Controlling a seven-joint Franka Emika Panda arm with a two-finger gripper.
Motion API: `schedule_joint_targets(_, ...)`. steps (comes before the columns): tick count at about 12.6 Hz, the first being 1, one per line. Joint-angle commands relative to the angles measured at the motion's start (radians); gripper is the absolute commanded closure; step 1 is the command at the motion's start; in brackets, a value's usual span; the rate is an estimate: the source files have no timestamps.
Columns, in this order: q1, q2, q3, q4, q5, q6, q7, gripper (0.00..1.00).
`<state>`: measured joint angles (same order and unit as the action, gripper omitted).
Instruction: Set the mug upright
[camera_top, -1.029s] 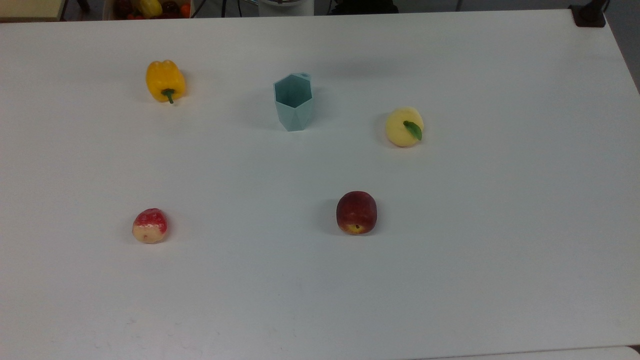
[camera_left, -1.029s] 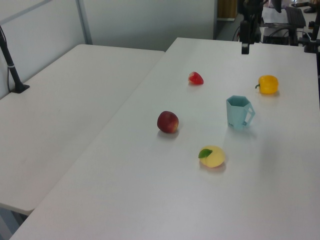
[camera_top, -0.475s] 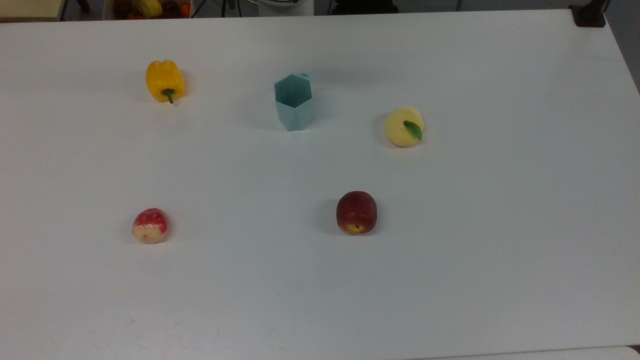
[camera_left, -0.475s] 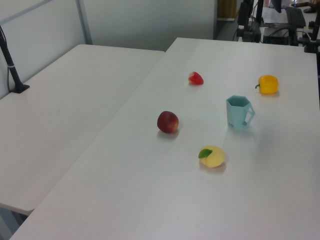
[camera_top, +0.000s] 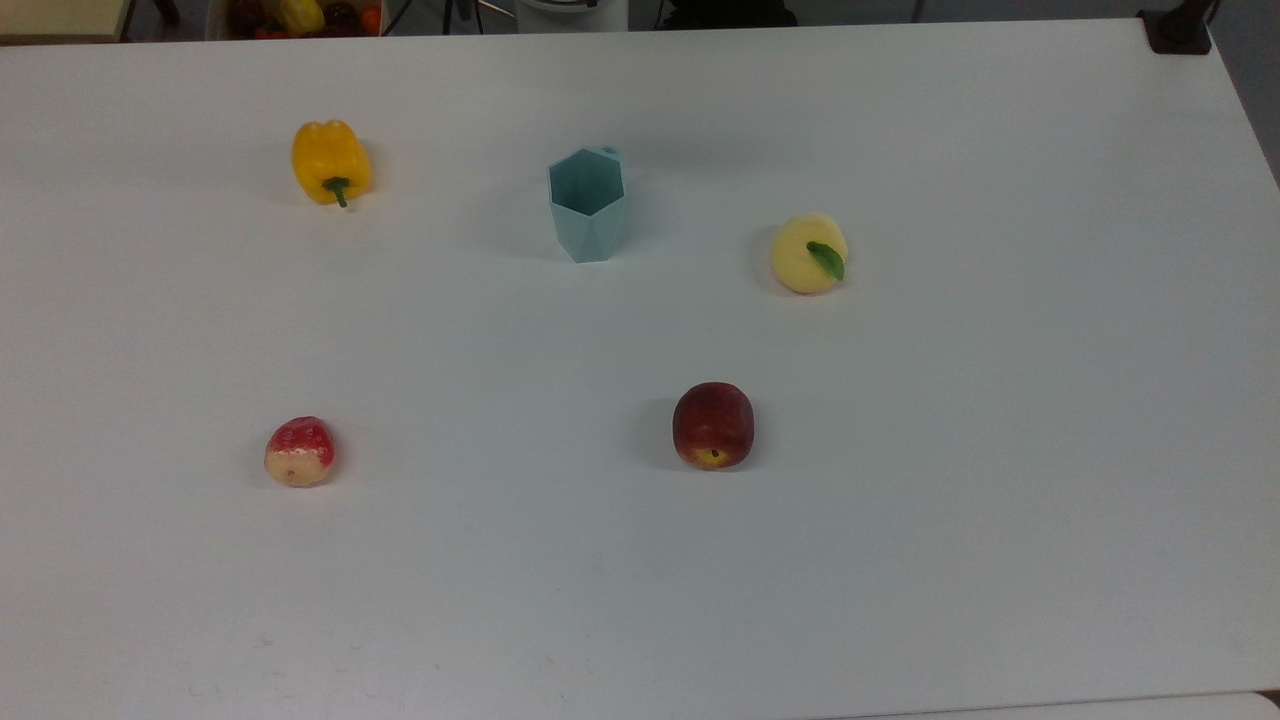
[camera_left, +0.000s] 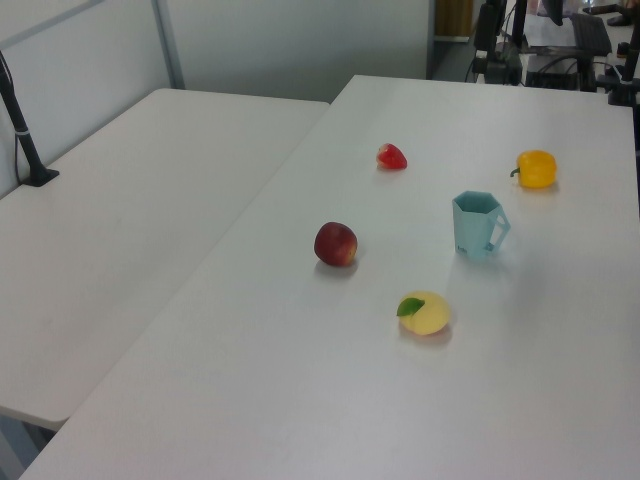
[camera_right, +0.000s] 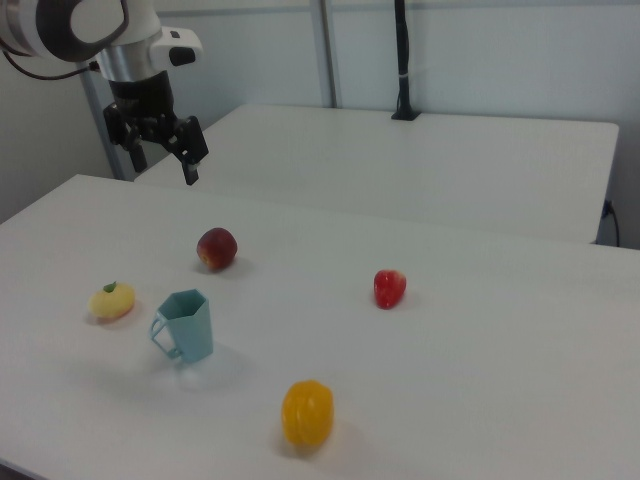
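The pale blue-teal faceted mug stands upright on the white table, open hexagonal rim up. In the left view the mug has its handle toward the left view's right. In the right view the mug shows its handle on the right view's left. My gripper hangs high in the air beyond the table's far edge in the right view, well away from the mug. It is open, its two black fingers spread with nothing between them.
A yellow bell pepper, a pale yellow fruit with a green leaf, a dark red apple and a red strawberry lie spread around the mug. A second white table adjoins, with a black post on it.
In the left view the gripper rose from above the table's far edge to the picture's top between one second ago and half a second ago. The mug and fruit stayed put.
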<state>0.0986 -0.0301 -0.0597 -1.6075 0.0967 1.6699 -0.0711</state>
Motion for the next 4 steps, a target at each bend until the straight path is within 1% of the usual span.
schedule_joint_targets(1,0.007,-0.022,0.004,0.004,-0.02,-0.001,0.105,0.0)
schedule_joint_targets(4,0.007,-0.024,0.003,0.003,-0.023,-0.001,0.099,0.0)
